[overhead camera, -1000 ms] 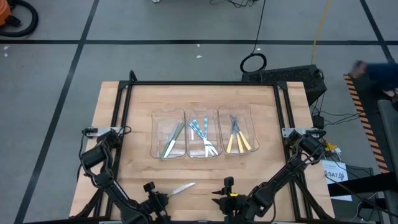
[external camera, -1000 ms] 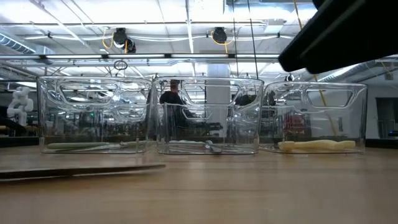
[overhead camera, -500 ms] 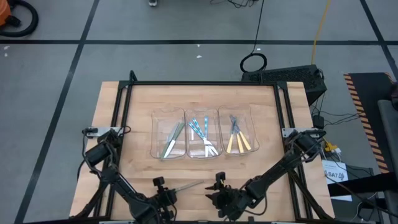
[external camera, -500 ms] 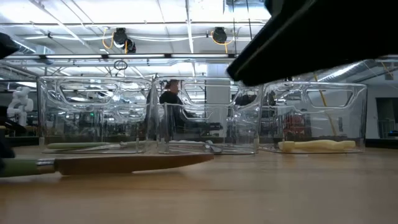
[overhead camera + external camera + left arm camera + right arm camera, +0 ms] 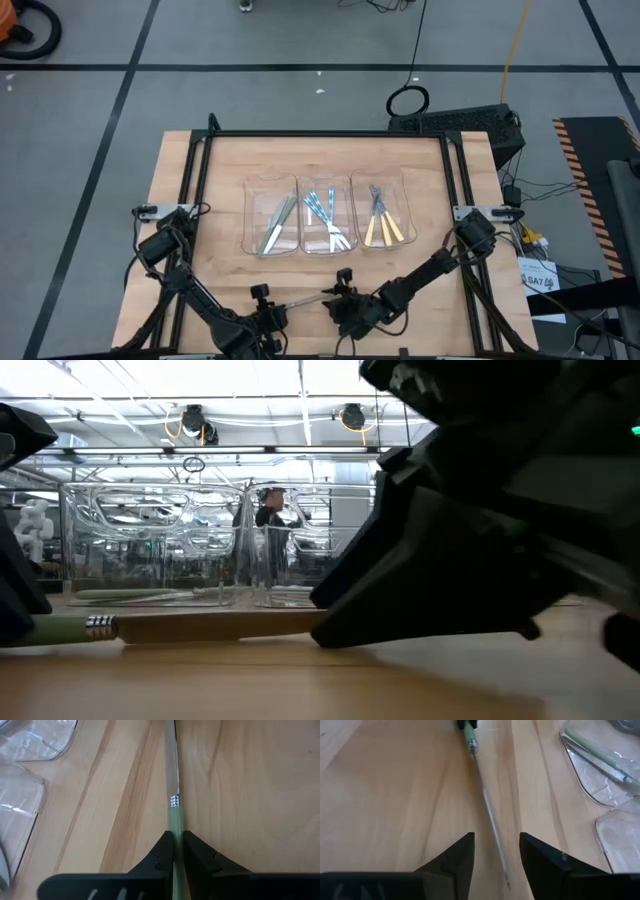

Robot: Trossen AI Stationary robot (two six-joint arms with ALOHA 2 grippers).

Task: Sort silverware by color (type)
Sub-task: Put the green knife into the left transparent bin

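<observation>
Three clear bins (image 5: 272, 186) stand on the table (image 5: 220, 170), and one green-handled knife (image 5: 300, 298) lies outside them.

We see a knife (image 5: 173, 795) with a pale green handle and silvery blade on the light wood-grain table (image 5: 220, 180). The 3 clear bins (image 5: 325, 212) hold green, light-blue and yellow handles, 1 colour each.

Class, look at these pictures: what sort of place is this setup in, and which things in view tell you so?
Probably a robotics lab or workshop. A wooden table in a black frame stands on a grey floor marked with tape lines; cables trail across it, and the low view shows a hall with ceiling ducts.
</observation>
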